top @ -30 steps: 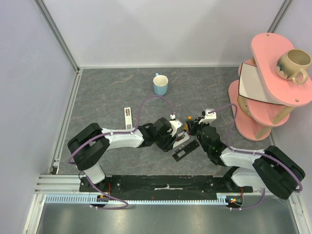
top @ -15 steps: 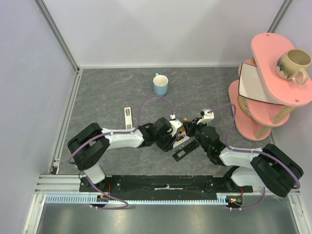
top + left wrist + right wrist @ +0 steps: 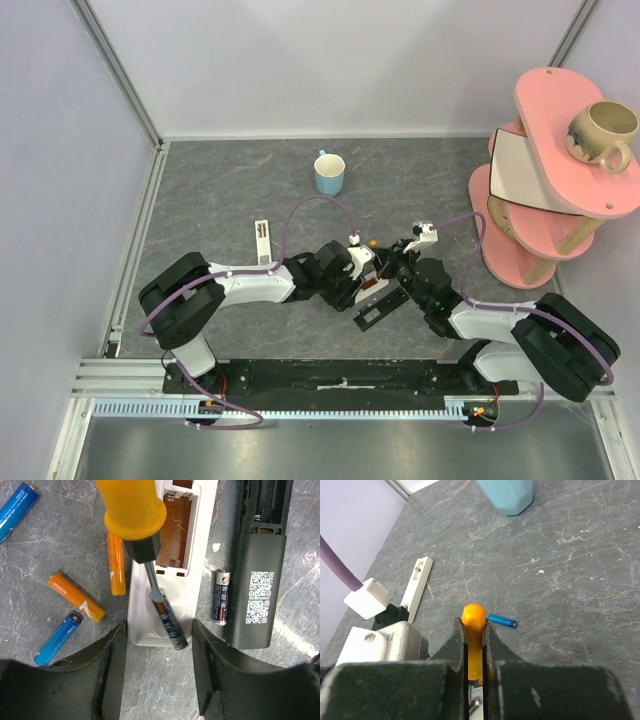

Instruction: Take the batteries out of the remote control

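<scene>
The white remote control (image 3: pixel 172 555) lies face down with its battery bay open and bare. My left gripper (image 3: pixel 160 632) is shut on its near end, one finger on each side. A dark battery (image 3: pixel 171 625) lies slanted on that end, and the tip of an orange-handled screwdriver (image 3: pixel 132 510) touches it. My right gripper (image 3: pixel 474 626) is shut on the screwdriver handle (image 3: pixel 473 617). Loose batteries lie around: two orange (image 3: pixel 116 565) (image 3: pixel 77 596), two blue (image 3: pixel 56 638) (image 3: pixel 16 502), one dark (image 3: pixel 221 596). In the top view both grippers (image 3: pixel 365 272) (image 3: pixel 388 262) meet at mid-table.
A black remote (image 3: pixel 260 580) with an open bay lies right of the white one. A long white object lies to the left and a blue cup (image 3: pixel 329 174) stands behind. A pink shelf (image 3: pixel 520 260) carrying a mug (image 3: pixel 600 132) stands at the right.
My right arm has shifted left, bringing the screwdriver closer over the white remote. The left gripper has kept still on the remote.
</scene>
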